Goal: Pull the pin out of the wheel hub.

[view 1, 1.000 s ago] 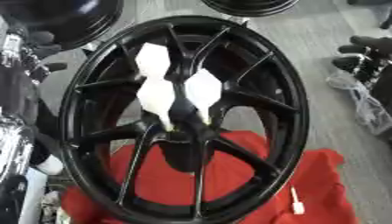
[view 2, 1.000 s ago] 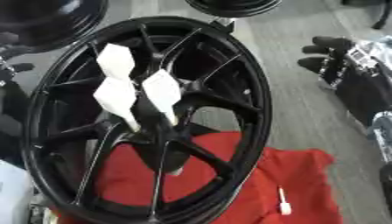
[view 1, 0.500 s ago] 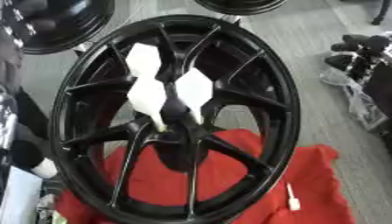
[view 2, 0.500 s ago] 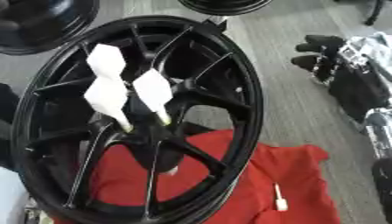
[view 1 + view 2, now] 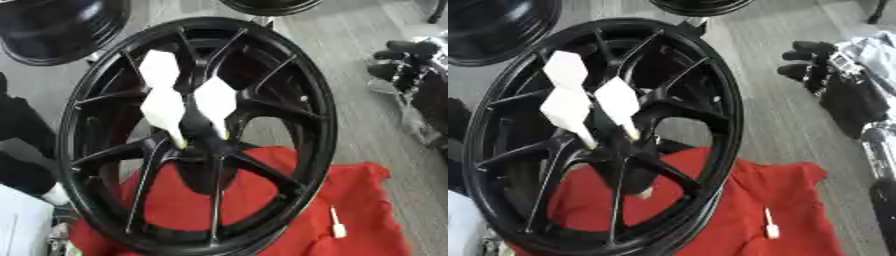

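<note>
A black spoked wheel [image 5: 317, 115] lies face up on a red cloth [image 5: 372, 195]. Three white pins with thick six-sided heads stick out of its hub [image 5: 206, 140]: one at the upper left [image 5: 160, 67], one below it [image 5: 164, 109] and one to the right [image 5: 216, 99]. A further small white pin [image 5: 336, 223] lies loose on the cloth at the lower right. My right hand [image 5: 811, 62] hangs at the right edge, well away from the wheel, its black fingers relaxed and holding nothing. My left hand does not show.
Another black wheel [image 5: 61, 25] lies at the upper left and a third [image 5: 267, 5] at the top edge. The floor is grey planks. At the left edge a dark shape [image 5: 17, 145] stands close beside the wheel; I cannot make out what it is.
The whole picture has shifted a little, so the camera has moved. The three pins sit in the hub as before, and my right hand stays at the right edge.
</note>
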Robot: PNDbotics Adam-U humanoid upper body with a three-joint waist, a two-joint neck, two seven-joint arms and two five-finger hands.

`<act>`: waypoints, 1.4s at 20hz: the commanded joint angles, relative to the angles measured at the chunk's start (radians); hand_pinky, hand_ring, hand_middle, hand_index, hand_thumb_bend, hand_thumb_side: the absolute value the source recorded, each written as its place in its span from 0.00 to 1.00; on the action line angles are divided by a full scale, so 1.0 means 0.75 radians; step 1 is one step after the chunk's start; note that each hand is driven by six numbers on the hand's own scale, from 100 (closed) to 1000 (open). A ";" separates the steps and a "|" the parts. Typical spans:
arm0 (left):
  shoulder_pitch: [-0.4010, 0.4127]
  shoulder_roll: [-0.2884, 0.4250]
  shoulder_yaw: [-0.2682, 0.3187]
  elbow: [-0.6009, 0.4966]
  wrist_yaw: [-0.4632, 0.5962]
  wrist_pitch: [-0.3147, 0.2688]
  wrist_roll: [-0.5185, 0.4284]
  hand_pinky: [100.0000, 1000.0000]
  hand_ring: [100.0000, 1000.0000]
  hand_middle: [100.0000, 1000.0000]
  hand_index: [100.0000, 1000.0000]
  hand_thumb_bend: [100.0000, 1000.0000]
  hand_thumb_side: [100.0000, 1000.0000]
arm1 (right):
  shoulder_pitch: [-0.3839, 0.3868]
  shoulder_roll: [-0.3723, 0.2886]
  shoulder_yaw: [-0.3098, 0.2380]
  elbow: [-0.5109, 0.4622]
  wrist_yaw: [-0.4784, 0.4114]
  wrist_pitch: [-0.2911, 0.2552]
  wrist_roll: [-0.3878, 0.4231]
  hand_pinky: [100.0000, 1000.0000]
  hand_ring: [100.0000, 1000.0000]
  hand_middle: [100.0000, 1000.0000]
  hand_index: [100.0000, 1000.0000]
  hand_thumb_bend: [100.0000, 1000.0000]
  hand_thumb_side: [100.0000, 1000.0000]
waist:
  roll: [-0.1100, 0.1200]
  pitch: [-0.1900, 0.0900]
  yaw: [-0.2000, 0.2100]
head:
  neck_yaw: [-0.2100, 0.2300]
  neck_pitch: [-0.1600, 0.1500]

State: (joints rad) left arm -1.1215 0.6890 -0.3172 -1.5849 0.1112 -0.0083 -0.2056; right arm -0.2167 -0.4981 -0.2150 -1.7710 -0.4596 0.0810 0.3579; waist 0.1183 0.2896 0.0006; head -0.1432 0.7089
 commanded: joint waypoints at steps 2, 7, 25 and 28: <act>-0.106 0.052 -0.055 0.041 -0.150 -0.085 -0.257 0.79 0.81 0.79 0.82 0.00 0.66 | 0.000 -0.046 -0.008 -0.011 0.015 -0.007 0.003 0.95 0.74 0.74 0.81 0.00 0.66 | -0.004 -0.038 0.004 | -0.010 0.005; -0.185 0.020 -0.085 0.131 -0.336 -0.220 -0.738 0.84 0.82 0.78 0.84 0.00 0.87 | 0.005 -0.050 -0.004 -0.006 0.021 -0.006 0.008 0.95 0.74 0.74 0.81 0.00 0.66 | 0.002 -0.046 0.007 | -0.011 0.013; -0.350 -0.136 -0.323 0.391 -0.584 -0.536 -0.935 0.91 0.87 0.82 0.89 0.43 0.44 | 0.018 -0.062 0.000 0.000 0.028 -0.003 0.014 0.95 0.74 0.74 0.81 0.00 0.66 | 0.013 -0.063 0.010 | -0.013 0.019; -0.354 -0.154 -0.325 0.435 -0.626 -0.590 -0.935 0.91 0.87 0.81 0.88 0.47 0.31 | 0.017 -0.063 0.000 0.001 0.027 -0.002 0.014 0.95 0.74 0.74 0.81 0.00 0.67 | 0.013 -0.063 0.009 | -0.012 0.021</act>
State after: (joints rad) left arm -1.3605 0.5621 -0.5680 -1.2661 -0.3435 -0.3209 -0.7958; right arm -0.1968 -0.5150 -0.2110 -1.7606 -0.4435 0.0809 0.3667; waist 0.1340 0.2683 0.0076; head -0.1522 0.7213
